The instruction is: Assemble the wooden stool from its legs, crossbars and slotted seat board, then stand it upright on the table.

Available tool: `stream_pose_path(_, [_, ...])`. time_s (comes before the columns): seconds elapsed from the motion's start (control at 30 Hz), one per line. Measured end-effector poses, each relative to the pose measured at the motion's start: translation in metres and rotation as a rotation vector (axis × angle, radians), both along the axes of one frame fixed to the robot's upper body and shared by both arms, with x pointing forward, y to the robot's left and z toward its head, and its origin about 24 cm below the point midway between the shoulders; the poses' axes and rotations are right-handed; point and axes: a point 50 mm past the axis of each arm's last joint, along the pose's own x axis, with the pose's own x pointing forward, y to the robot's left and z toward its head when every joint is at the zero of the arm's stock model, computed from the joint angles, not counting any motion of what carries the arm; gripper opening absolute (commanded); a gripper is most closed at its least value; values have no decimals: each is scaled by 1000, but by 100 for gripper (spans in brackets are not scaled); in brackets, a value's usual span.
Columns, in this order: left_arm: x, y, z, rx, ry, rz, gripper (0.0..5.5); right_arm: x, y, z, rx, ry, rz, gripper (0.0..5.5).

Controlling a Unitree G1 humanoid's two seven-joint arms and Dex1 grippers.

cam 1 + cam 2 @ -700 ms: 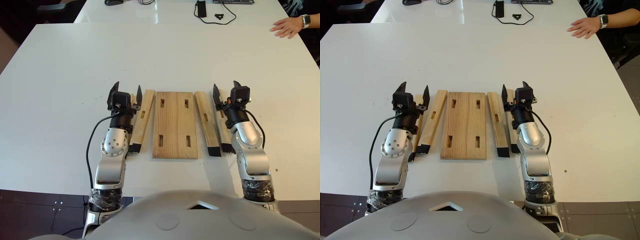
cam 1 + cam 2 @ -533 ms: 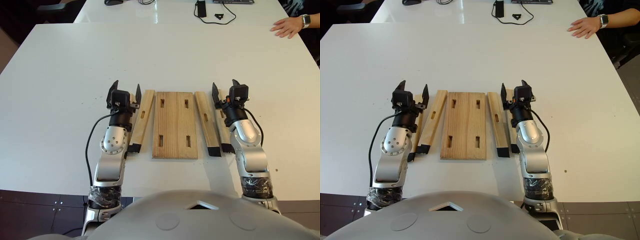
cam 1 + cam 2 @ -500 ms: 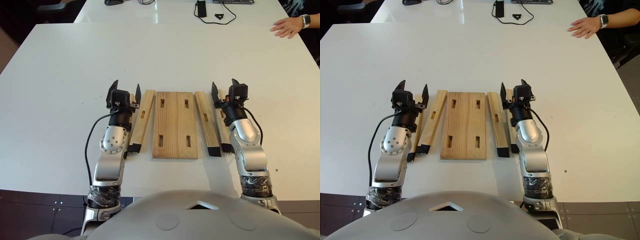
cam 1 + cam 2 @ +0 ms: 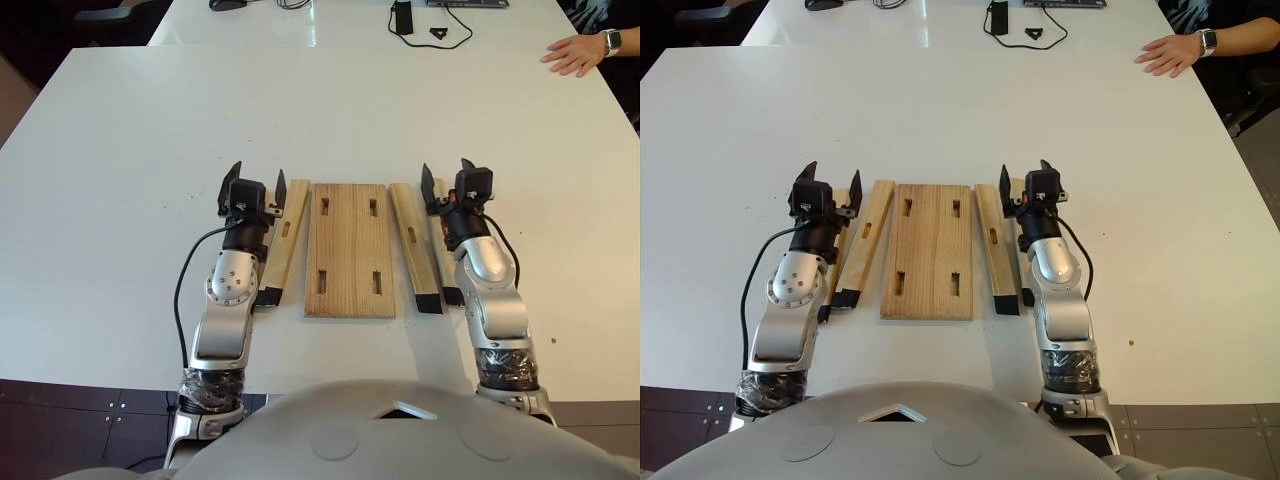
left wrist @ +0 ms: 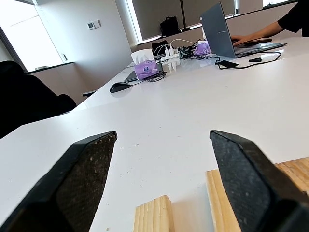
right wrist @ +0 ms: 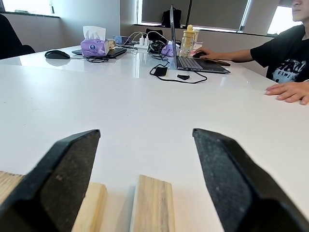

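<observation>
Jaws open, empty both sides: our left gripper [image 4: 256, 185] sits above far ends of left legs [image 4: 283, 240], right gripper [image 4: 447, 180] above right legs [image 4: 412, 245]; legs run lengthwise along each arm.

The left gripper [image 4: 258, 172] has edged slightly inward toward the seat board [image 4: 349, 250], and the right gripper [image 4: 445, 167] has likewise shifted inward and a touch farther up the table [image 4: 130, 130]

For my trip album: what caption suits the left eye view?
Open left gripper and open right gripper over wooden legs flanking a slotted seat board on a white table.
</observation>
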Motion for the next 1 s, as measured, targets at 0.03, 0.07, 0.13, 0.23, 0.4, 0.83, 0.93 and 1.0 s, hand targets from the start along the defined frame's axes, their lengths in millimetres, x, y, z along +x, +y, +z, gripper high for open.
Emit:
stream_pose_path(0.03, [1, 1, -1, -3, 2, 10, 328, 1, 0, 1, -2, -5, 2, 353])
stream_pose_path(0.07, [1, 2, -1, -6, 6, 24, 309, 2, 0, 2, -3, -7, 3, 353])
stream_pose_path(0.13, [2, 4, -3, -6, 17, 37, 294, 2, 0, 1, -3, -3, 2, 353])
stream_pose_path(0.23, [2, 4, -3, -6, 25, 39, 294, 2, 0, 1, -3, -2, 1, 353])
stream_pose_path(0.4, [2, 4, -4, -6, 33, 38, 294, 2, 0, 1, -4, -2, 0, 353])
stream_pose_path(0.83, [4, 9, -2, 5, 37, 51, 294, -1, -1, -5, -18, 22, 2, 353])
stream_pose_path(0.93, [4, 11, -3, 12, 47, 54, 294, -1, 0, -6, -20, 27, 1, 353])
stream_pose_path(1.0, [4, 11, -3, 15, 48, 54, 294, -1, 0, -7, -20, 28, 2, 353])
